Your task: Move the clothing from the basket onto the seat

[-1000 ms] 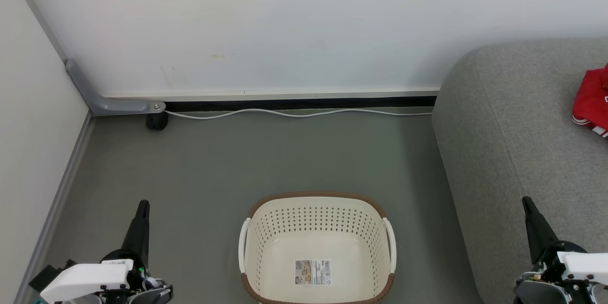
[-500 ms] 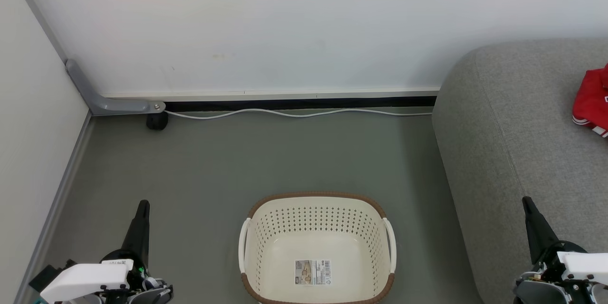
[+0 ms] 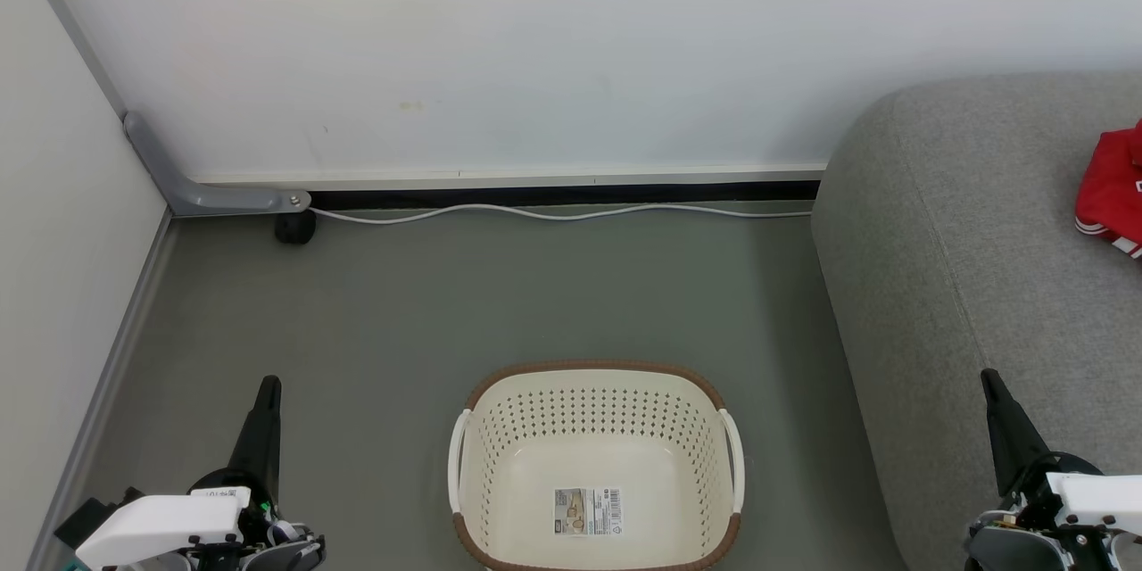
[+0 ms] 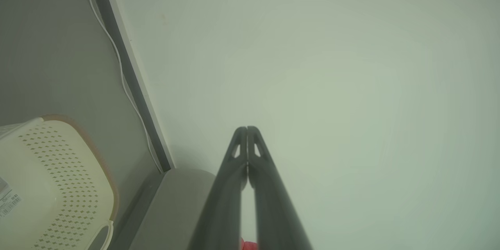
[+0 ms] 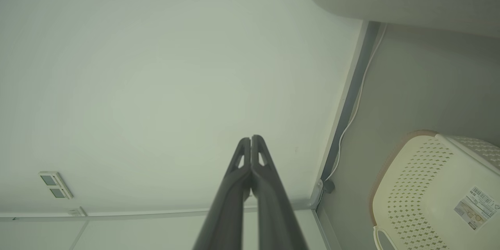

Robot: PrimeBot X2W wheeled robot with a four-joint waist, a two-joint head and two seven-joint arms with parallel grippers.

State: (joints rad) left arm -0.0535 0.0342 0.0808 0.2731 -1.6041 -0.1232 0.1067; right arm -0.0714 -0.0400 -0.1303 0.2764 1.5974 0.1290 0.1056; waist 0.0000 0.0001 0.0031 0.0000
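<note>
The cream basket (image 3: pixel 596 393) with a brown rim stands on the floor at bottom centre, its inside bare down to the label sticker. Red clothing (image 3: pixel 1111 192) with white stripe trim lies on the grey sofa seat (image 3: pixel 972 241) at the right edge. My left gripper (image 3: pixel 266 388) is shut at the lower left, well left of the basket. My right gripper (image 3: pixel 988 377) is shut at the lower right, over the sofa's front. The wrist views show each gripper, left (image 4: pixel 247 129) and right (image 5: pixel 250 139), with its fingers pressed together and nothing held, and the basket (image 4: pixel 58 172) (image 5: pixel 437 187) off to the side.
A white wall runs along the back, with a white cable (image 3: pixel 553 212) on the floor at its foot. A grey metal bracket (image 3: pixel 205 192) and a black caster (image 3: pixel 294 227) sit in the left corner. Grey floor (image 3: pixel 535 303) lies between basket and wall.
</note>
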